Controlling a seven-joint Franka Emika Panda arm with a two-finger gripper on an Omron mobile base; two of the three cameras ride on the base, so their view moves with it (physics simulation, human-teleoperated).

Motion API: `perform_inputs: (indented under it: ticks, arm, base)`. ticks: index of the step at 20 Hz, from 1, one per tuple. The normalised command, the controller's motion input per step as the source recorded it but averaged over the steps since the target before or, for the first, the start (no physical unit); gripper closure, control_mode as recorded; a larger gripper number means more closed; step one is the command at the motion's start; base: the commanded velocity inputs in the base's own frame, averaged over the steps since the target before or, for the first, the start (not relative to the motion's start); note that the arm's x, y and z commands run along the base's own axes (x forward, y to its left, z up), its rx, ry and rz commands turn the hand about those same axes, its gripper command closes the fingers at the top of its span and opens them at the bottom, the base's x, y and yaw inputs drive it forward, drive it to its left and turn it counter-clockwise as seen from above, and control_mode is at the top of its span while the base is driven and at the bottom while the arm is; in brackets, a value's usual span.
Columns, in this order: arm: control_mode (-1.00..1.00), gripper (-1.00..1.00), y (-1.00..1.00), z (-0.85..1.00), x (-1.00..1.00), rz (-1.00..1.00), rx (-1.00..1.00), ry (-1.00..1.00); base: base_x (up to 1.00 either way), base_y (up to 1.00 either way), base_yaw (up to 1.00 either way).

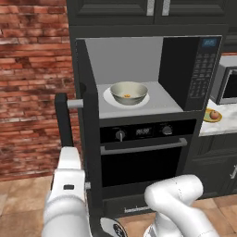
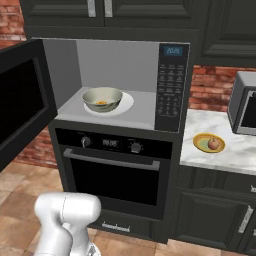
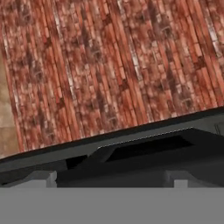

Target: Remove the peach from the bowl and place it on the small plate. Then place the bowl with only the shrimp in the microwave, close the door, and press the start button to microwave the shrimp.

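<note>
The grey bowl stands on the white turntable inside the open microwave, and a small orange shrimp lies in it. On the counter to the right, the peach rests on the small yellow plate. The microwave door is swung wide to the left. My hand sits low beside the door's handle. My gripper is open, holds nothing, and faces the door's dark edge with the brick wall behind.
A built-in oven sits under the microwave. A second grey appliance stands on the marble counter at the right. Brick wall lies to the left of the open door.
</note>
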Motion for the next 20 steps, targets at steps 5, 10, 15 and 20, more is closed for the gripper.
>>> perform_inputs:
  ticks: [5, 10, 15, 20]
  arm:
    - [-1.0, -1.0, 0.73, -0.92, 0.29, 0.0, -0.12, -0.16]
    - [-1.0, -1.0, 0.3, -0.3, 0.79, -0.07, -0.08, 0.05]
    - [-1.0, -1.0, -0.66, 0.16, 0.32, -0.16, 0.0, 0.11]
    - [-1.0, -1.0, -1.0, 0.17, 0.0, -0.12, 0.1, 0.01]
  base:
    - [0.0, 0.0, 0.0]
    - [0.0, 0.0, 0.0]
    - [0.0, 0.0, 0.0]
    - [0.0, 0.0, 0.0]
